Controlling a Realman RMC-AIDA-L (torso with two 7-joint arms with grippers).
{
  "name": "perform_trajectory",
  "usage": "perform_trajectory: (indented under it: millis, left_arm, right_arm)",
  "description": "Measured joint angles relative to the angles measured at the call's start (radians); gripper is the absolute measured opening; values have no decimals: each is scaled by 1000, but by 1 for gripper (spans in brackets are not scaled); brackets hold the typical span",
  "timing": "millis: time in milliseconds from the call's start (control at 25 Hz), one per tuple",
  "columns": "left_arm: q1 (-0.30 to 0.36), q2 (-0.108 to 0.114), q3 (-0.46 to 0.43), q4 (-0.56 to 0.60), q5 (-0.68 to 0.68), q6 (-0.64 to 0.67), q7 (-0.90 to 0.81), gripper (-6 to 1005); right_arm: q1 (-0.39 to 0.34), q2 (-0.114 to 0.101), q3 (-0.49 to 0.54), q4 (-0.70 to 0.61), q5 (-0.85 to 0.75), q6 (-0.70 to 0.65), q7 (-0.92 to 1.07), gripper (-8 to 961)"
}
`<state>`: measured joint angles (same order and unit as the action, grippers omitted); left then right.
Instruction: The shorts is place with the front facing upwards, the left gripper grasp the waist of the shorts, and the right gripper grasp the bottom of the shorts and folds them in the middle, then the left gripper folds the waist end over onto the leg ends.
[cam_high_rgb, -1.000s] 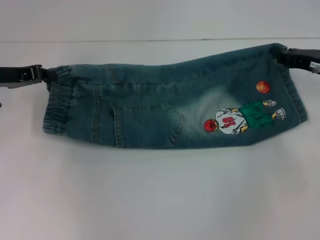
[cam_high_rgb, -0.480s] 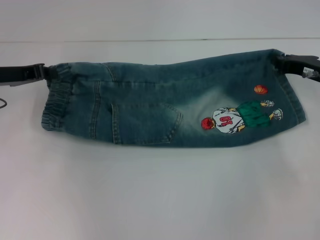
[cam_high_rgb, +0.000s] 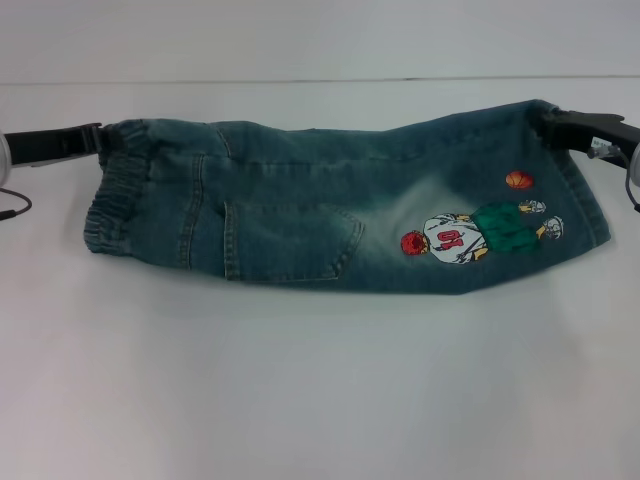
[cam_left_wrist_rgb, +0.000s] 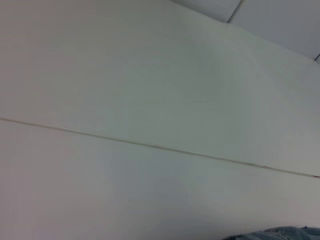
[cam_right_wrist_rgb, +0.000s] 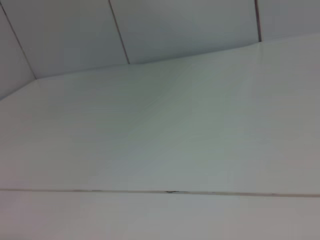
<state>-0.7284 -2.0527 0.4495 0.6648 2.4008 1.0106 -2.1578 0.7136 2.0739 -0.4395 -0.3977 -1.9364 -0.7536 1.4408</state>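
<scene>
The blue denim shorts (cam_high_rgb: 300, 200) lie stretched across the white table in the head view, folded lengthwise. A back pocket and a basketball-player patch (cam_high_rgb: 470, 235) face up. The elastic waist (cam_high_rgb: 115, 195) is at the left and the leg ends (cam_high_rgb: 585, 190) at the right. My left gripper (cam_high_rgb: 100, 140) is shut on the waist's far corner. My right gripper (cam_high_rgb: 548, 118) is shut on the far corner of the leg ends. A sliver of denim (cam_left_wrist_rgb: 280, 234) shows in the left wrist view. The right wrist view shows no shorts.
The white table (cam_high_rgb: 320, 400) stretches wide in front of the shorts. A pale wall rises behind its far edge (cam_high_rgb: 320, 80). A thin cable (cam_high_rgb: 12, 205) hangs by the left arm.
The left gripper has sunk slightly and edged right with the waist corner. The right gripper has shifted a little left and down. The shorts' near edge has crept away from me.
</scene>
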Motion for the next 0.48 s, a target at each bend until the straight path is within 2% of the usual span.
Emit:
perform_trajectory:
  millis: [480]
  left_arm:
    - [3,-6,0,-22,2,-22,-6,61]
  right_arm:
    - [0,10,2,1,32,8,-29,45]
